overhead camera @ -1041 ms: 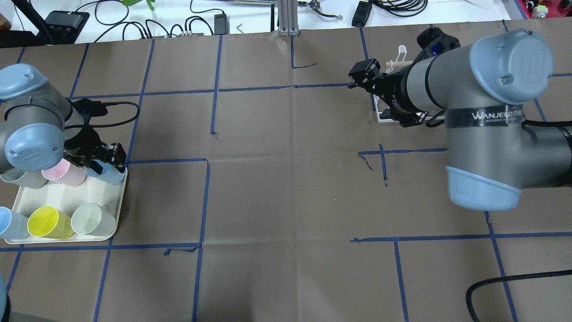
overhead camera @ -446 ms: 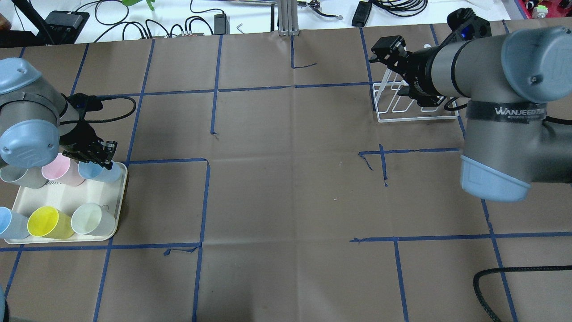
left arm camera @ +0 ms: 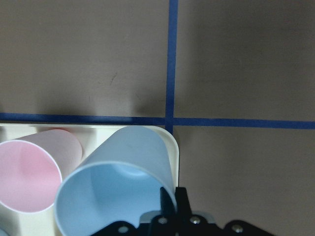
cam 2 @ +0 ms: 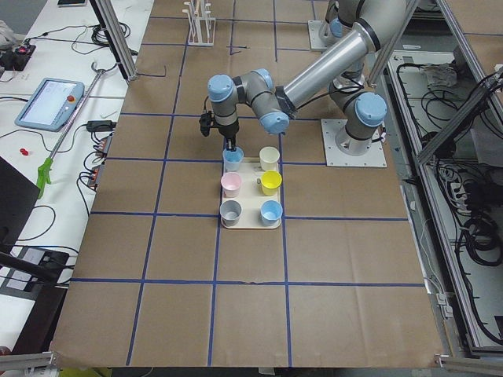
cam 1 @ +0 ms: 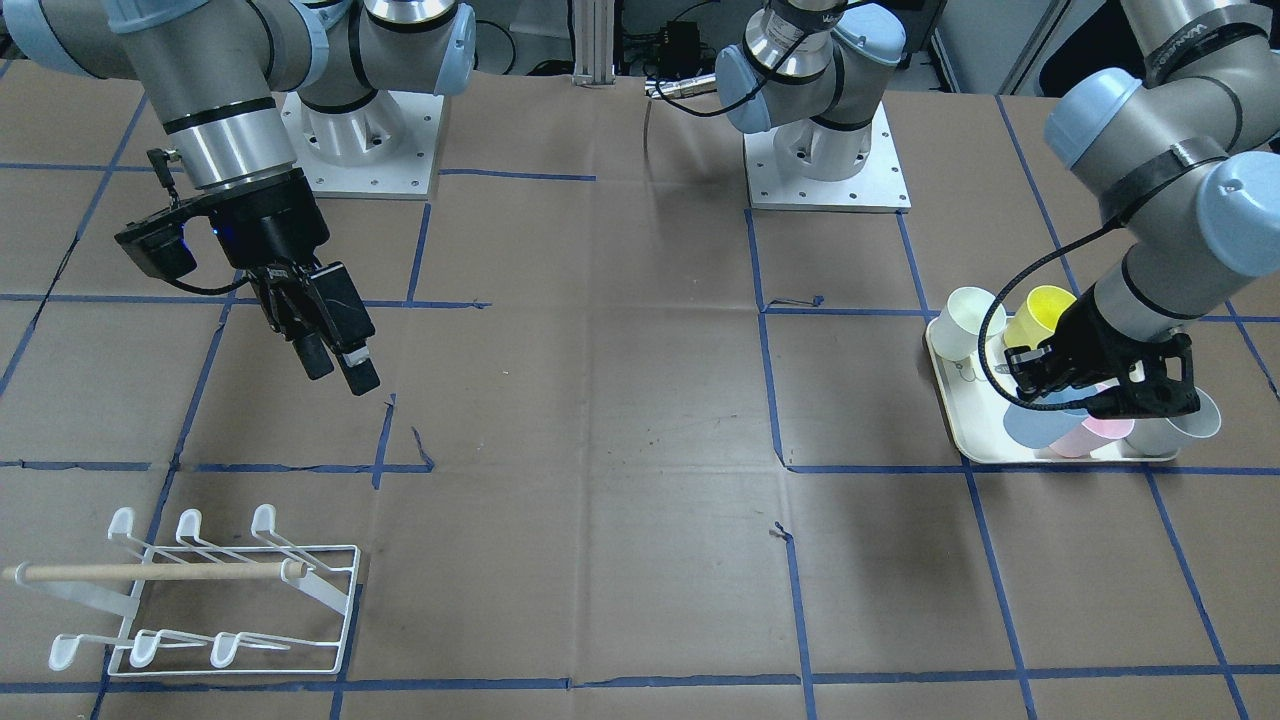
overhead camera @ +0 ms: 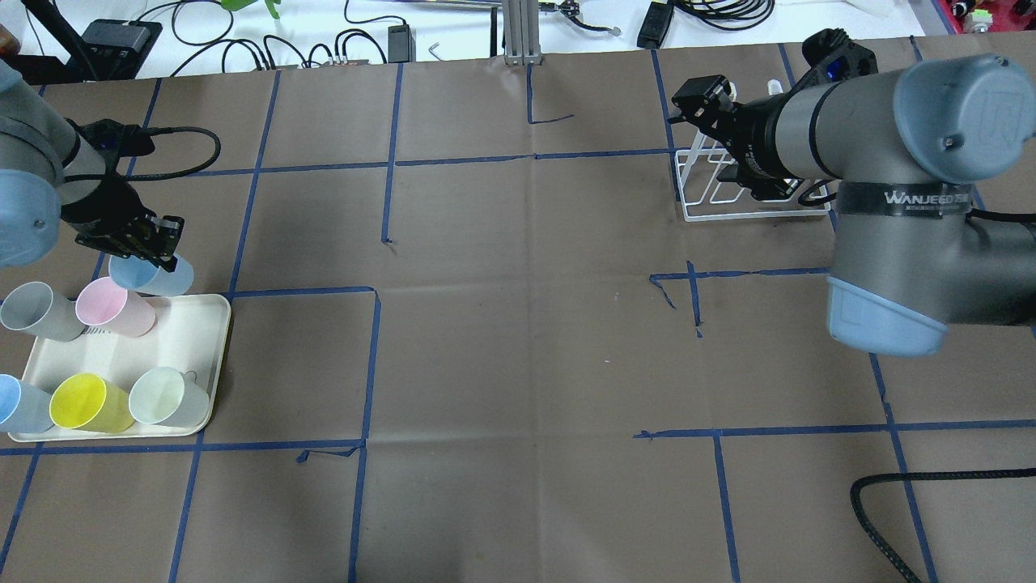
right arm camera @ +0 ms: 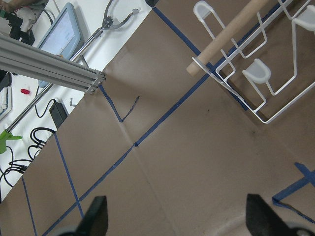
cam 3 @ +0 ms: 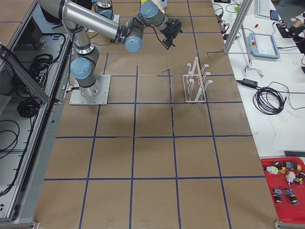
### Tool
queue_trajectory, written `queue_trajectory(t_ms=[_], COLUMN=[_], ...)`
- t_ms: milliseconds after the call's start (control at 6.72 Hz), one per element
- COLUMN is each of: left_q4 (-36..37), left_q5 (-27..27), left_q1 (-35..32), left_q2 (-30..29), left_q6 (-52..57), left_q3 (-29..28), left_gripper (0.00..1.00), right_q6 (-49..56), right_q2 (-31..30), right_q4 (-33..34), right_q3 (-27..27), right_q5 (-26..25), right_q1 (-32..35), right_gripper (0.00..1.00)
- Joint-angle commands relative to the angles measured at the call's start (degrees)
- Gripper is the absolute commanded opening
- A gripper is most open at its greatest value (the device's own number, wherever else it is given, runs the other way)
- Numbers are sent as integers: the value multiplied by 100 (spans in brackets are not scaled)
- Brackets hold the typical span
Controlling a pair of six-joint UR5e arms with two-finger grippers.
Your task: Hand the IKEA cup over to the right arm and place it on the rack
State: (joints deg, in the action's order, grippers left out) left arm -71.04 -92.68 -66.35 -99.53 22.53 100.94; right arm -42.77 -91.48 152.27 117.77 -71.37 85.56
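Overhead view: my left gripper (overhead camera: 155,256) clamps the blue cup (overhead camera: 162,279) by its rim, at the far corner of the tray (overhead camera: 190,340). Left wrist view: the cup's wall is pinched between both fingers. Right wrist view: my right gripper (right arm camera: 179,219) stands wide and empty; the rack (right arm camera: 257,72) lies beyond its fingers, apart.

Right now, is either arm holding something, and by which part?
The left gripper grips the light blue cup by its rim; the right gripper is empty.
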Motion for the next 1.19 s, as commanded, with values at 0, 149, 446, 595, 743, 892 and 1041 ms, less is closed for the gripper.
queue_trajectory(t_ms=[0,149,446,595,743,892,1041], left_q4=[-1057,-1113,-790,-101,480,1200,2295], left_q5=[48,92,1998,2817,3731,4227,4702], left_q1=[-289,-482,-537,-563,-598,-764,-957], left_q2=[39,39,179,162,101,179,101], left_q6=[-3,6,-11,145,504,664,700], left_q3=[-1185,-1373,-1376,-1245,-1087,-815,-412], left_gripper=[0,0,0,0,0,0,0], right_q6=[6,-3,6,14,23,32,-37], right_q2=[208,149,200,201,-26,-2,-1], right_q4=[22,5,48,118,84,75,119], right_q3=[0,-34,-61,-52,17,18,140], right_q5=[1,1,18,70,62,80,262], right_q1=[-13,-22,-57,-109,-188,-197,-189], right_gripper=[100,100,100,100,100,100,100])
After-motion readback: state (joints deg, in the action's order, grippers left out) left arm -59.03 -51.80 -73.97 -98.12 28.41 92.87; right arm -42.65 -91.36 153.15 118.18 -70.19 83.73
